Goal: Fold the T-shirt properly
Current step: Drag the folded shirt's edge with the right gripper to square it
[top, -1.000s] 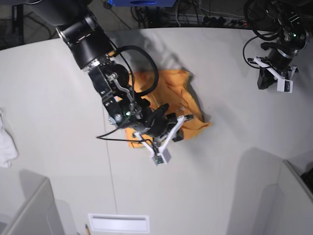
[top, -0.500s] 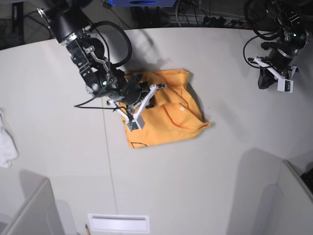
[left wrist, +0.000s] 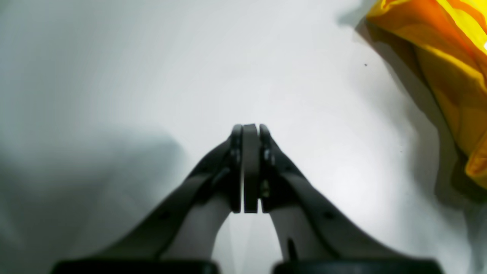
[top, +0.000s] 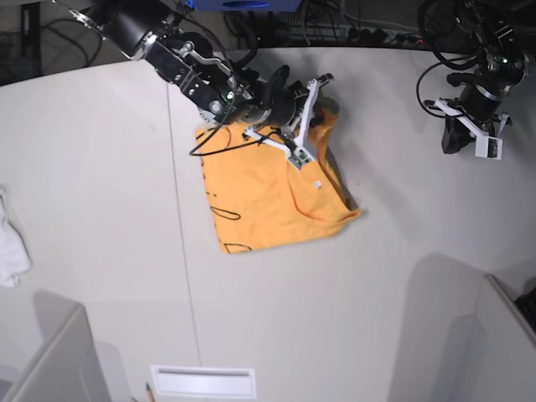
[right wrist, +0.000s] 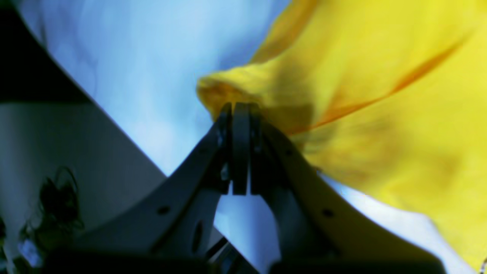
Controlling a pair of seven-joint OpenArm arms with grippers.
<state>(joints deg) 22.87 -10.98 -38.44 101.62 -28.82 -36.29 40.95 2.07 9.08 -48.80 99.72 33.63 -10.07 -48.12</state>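
The orange-yellow T-shirt point(top: 268, 193) lies partly folded near the table's middle, with black script along its left edge. My right gripper point(top: 321, 107) is at the shirt's far right corner. In the right wrist view that gripper point(right wrist: 239, 104) is shut, and a bunched corner of the T-shirt point(right wrist: 380, 114) sits pinched at its tips, raised off the table. My left gripper point(top: 450, 144) hovers far to the right, away from the cloth. In the left wrist view it point(left wrist: 251, 127) is shut on nothing over bare table, with the T-shirt point(left wrist: 456, 76) at the frame's right edge.
A small white cloth point(top: 10, 243) lies at the table's left edge. Grey bin walls stand at the front left point(top: 50, 360) and front right point(top: 502, 335). A white slotted panel point(top: 203, 381) sits at the front edge. Cables run behind the table.
My right arm has swept from the shirt's near edge across it to the far right corner. The shirt now lies more spread out, its script showing. The left arm has not moved.
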